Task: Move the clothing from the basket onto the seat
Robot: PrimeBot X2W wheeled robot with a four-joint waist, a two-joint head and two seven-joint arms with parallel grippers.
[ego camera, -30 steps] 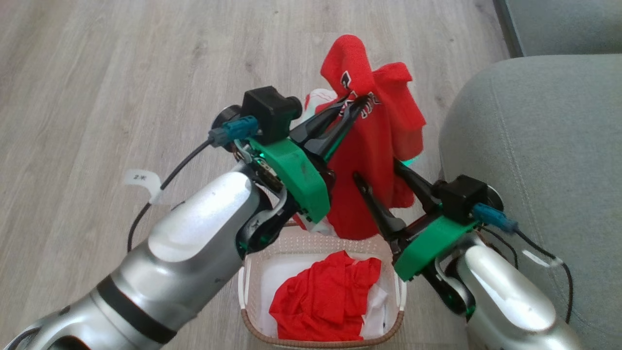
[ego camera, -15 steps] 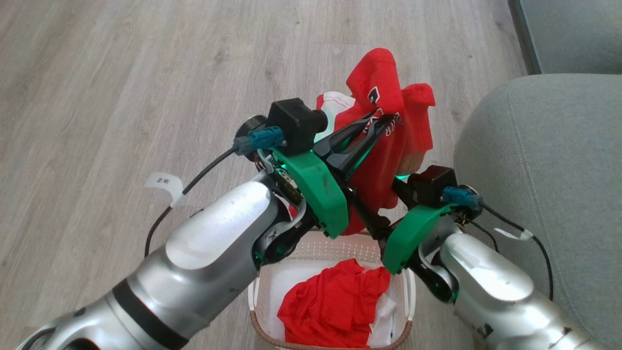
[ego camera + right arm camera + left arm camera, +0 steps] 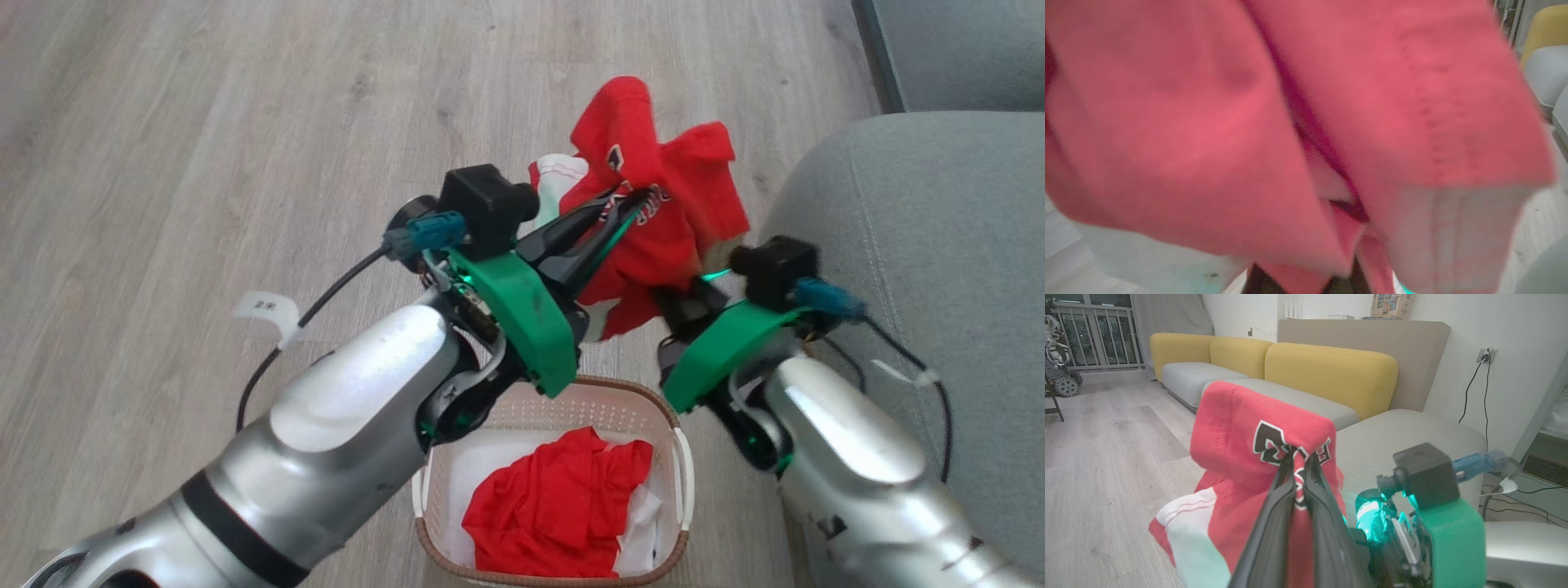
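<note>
Pale wood-plank flooring [image 3: 163,122] lies under the whole scene you are working in. Closest to you in the head view, the oval cream basket [image 3: 571,406] sits on that floor between the two silver forearms [image 3: 351,408]. The plain red garment [image 3: 555,514] lies crumpled inside it on top of a flat white sheet [image 3: 478,469].

Above and beyond the basket's far rim, your left gripper [image 3: 641,198] is clamped tight on the red jersey [image 3: 694,184], fingers pinched together at its black-and-white lettering. The left wrist view shows the cloth folded over the fingertips and hanging down both sides, with white trim at the lower left.

Your right gripper [image 3: 690,300] reaches into the jersey's lower edge from the right. Its jaws are closed, and the blurred right wrist view shows red cloth running down between the dark finger bases, so it grips the jersey too. The jersey hangs in the air between the two grippers, clear of the basket and near the seat's edge without resting on it.

The grey-green seat [image 3: 914,245] stands just right of the basket. Farther off, the left wrist view shows a sofa [image 3: 1331,371] with yellow backs, and a wall socket [image 3: 1484,355] with a black cable [image 3: 1470,388].
</note>
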